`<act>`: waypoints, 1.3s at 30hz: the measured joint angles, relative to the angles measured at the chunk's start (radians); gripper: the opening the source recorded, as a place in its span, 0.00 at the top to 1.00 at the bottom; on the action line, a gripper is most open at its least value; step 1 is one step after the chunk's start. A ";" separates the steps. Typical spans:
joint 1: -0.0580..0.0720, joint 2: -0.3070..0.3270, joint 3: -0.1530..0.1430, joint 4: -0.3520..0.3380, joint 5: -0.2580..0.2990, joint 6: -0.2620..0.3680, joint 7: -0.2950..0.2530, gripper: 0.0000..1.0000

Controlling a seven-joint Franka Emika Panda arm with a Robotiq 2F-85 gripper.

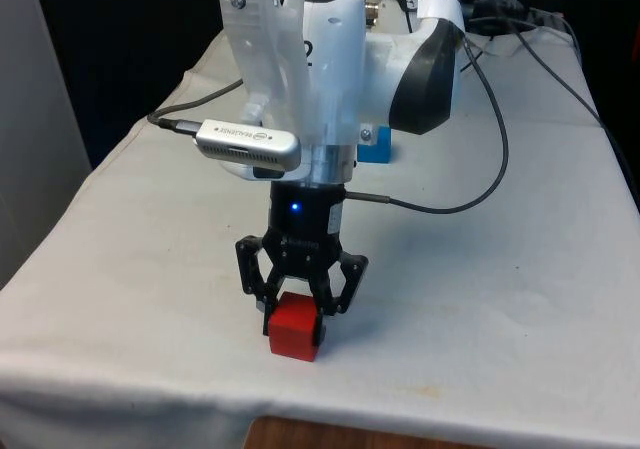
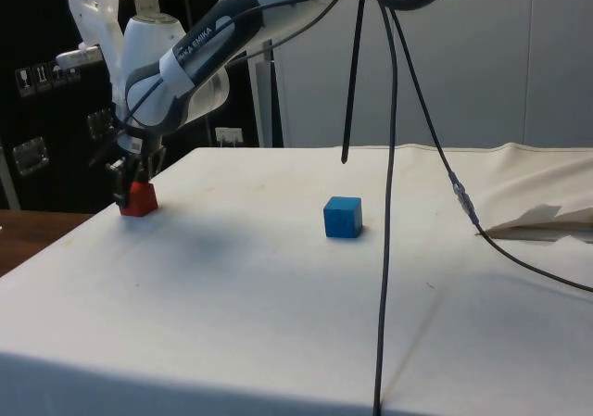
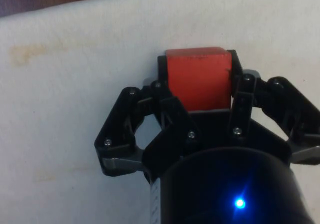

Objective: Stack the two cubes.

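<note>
**Gripper clamps red cube at table edge**

The black gripper [image 1: 297,304] stands w/ jaws clamped on the red cube [image 1: 294,330], fingers [image 3: 239,92] pressed vs. its two sides. Cube sits on the white cloth [image 1: 480,299], close to the tabletop's edge nearest the front camera. The blue cube [image 2: 343,218] rests well apart, toward the tabletop's middle, partly hidden behind the arm [image 1: 330,79] in front view.

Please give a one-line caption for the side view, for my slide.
Gripper closed on the red cube at the table's edge; the blue cube stands apart, mid-table.
</note>
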 measured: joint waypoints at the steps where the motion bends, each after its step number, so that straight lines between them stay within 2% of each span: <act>1: 0.001 0.000 0.000 0.000 0.000 0.000 0.000 1.00; 10: 0.000 -0.010 -0.002 0.000 0.000 -0.002 0.000 1.00; 17: 0.001 -0.049 -0.003 -0.019 0.000 -0.019 0.000 1.00; 29: 0.013 -0.147 -0.003 -0.133 -0.001 -0.014 -0.003 1.00; 39: 0.024 -0.195 -0.012 -0.195 -0.001 -0.010 -0.003 1.00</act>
